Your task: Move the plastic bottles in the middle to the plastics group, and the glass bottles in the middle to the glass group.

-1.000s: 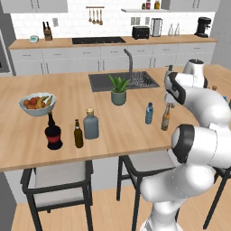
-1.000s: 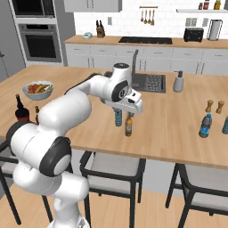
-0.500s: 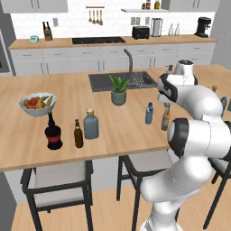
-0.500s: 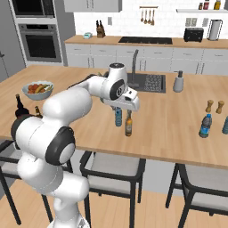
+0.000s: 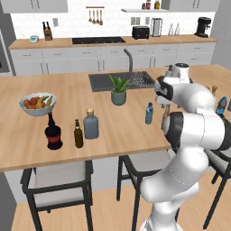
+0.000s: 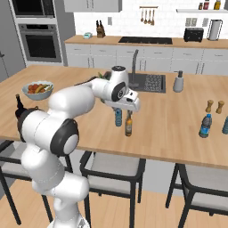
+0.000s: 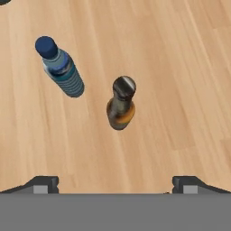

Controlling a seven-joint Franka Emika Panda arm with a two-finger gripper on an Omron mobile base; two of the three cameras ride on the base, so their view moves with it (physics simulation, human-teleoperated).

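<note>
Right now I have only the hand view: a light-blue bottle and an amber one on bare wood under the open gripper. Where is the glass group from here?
Observer: Far to the robot's left on the island, near its front edge: a black long-necked bottle with a slim dark brown bottle beside it.
Operator: Is anything else standing with them?
Observer: Yes, the squat grey-blue bottle stands close on the brown one's right.
Operator: And the plastics group?
Observer: Off to the robot's right, a deeper-blue bottle stands in front of two small wooden mills.
</note>
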